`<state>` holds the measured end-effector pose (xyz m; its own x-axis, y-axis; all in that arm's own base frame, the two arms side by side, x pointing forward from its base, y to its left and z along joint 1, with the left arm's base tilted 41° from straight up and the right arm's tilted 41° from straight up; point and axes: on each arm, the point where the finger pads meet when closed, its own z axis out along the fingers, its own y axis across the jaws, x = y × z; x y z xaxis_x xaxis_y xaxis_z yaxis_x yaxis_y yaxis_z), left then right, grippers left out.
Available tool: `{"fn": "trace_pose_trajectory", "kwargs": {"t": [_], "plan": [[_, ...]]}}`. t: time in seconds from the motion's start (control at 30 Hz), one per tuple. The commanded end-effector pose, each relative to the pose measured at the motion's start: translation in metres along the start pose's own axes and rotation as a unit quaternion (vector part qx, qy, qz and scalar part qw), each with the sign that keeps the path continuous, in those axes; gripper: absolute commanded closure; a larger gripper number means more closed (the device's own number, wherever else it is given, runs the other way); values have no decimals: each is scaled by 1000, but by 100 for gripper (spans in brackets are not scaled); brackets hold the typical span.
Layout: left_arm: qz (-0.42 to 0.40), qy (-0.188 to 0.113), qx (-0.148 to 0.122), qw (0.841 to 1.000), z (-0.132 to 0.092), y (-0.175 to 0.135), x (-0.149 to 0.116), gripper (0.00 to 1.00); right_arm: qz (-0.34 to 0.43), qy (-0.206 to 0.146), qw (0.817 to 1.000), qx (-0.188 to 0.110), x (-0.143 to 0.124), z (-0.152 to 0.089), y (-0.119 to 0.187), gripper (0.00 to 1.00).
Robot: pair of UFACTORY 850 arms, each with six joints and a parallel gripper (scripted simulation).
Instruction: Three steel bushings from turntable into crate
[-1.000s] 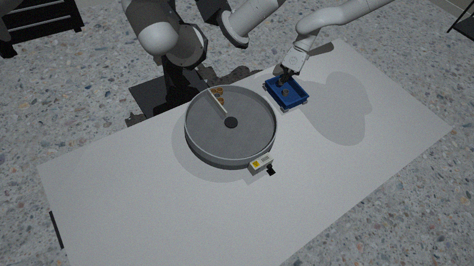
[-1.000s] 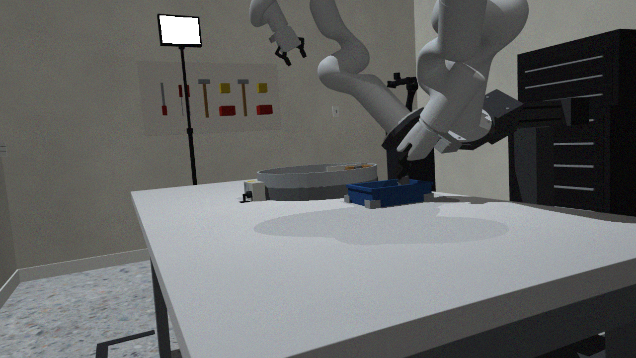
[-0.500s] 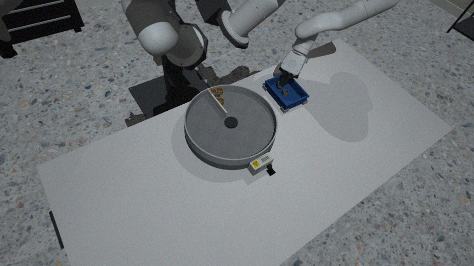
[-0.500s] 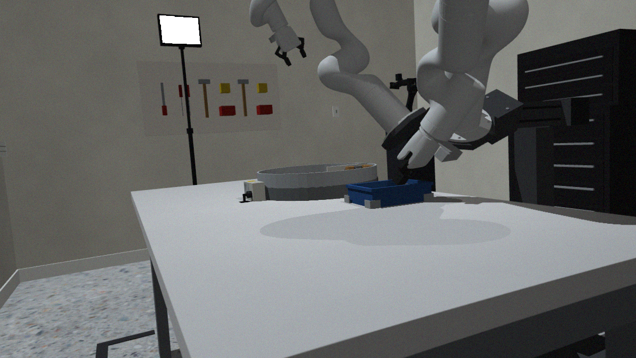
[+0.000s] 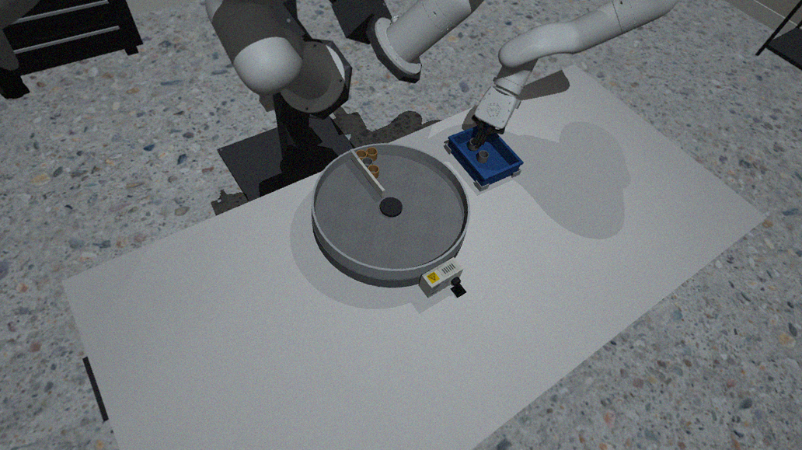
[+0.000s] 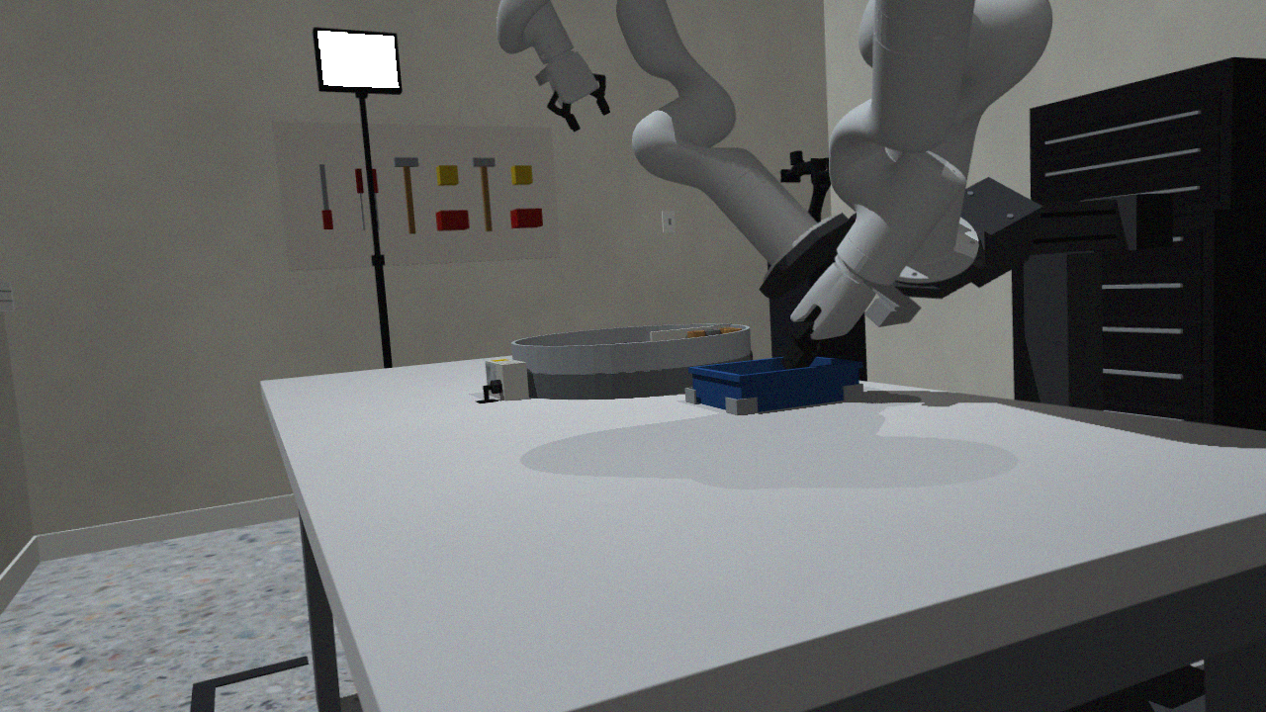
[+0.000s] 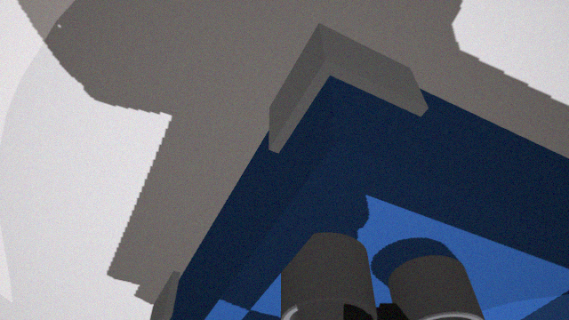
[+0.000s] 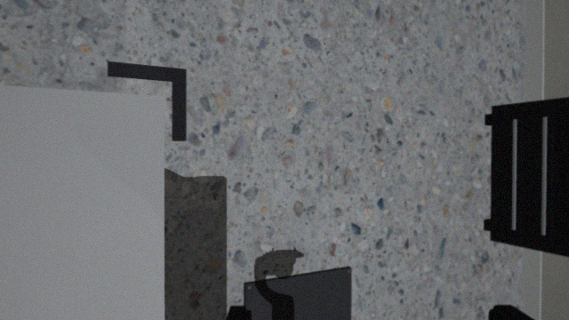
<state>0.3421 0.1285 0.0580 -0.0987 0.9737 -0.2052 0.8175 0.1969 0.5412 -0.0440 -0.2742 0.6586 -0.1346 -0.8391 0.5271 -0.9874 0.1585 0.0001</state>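
The blue crate [image 5: 501, 175] [image 6: 796, 388] [image 7: 311, 178] sits level between its grey corner guides [image 6: 741, 405] [image 7: 364, 62]. My left gripper [image 5: 477, 141] [image 6: 799, 358] is shut on the wall of a steel bushing [image 7: 329, 271], low inside the crate near one corner. Another steel bushing [image 7: 433, 284] stands on the crate floor close beside it. The turntable [image 5: 376, 275] [image 6: 610, 358] carries several brass bushings [image 5: 371, 152] and a dark grey one [image 5: 367, 161], bunched against its fence. My right gripper [image 6: 589, 120] [image 8: 369, 313] is open and empty, high and far from the crate.
The pale fence [image 5: 369, 174] runs from the turntable's rim towards its dark hub [image 5: 390, 206]. A white control box [image 5: 441, 278] [image 6: 506, 379] with a black pedal-like part stands at the turntable's side. The crate is close to the turntable and near the table's edge on the arms' side.
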Motion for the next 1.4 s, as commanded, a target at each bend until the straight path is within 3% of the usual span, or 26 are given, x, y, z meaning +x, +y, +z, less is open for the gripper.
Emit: {"fn": "trace_pose_trajectory", "kwargs": {"t": [0.0,1.37], "plan": [[0,0,0,1000,0,0,0,100,0,1,1000,0,0,-1,0,0],[0,0,0,1000,4,0,4,100,0,1,1000,0,0,-1,0,0]]}}
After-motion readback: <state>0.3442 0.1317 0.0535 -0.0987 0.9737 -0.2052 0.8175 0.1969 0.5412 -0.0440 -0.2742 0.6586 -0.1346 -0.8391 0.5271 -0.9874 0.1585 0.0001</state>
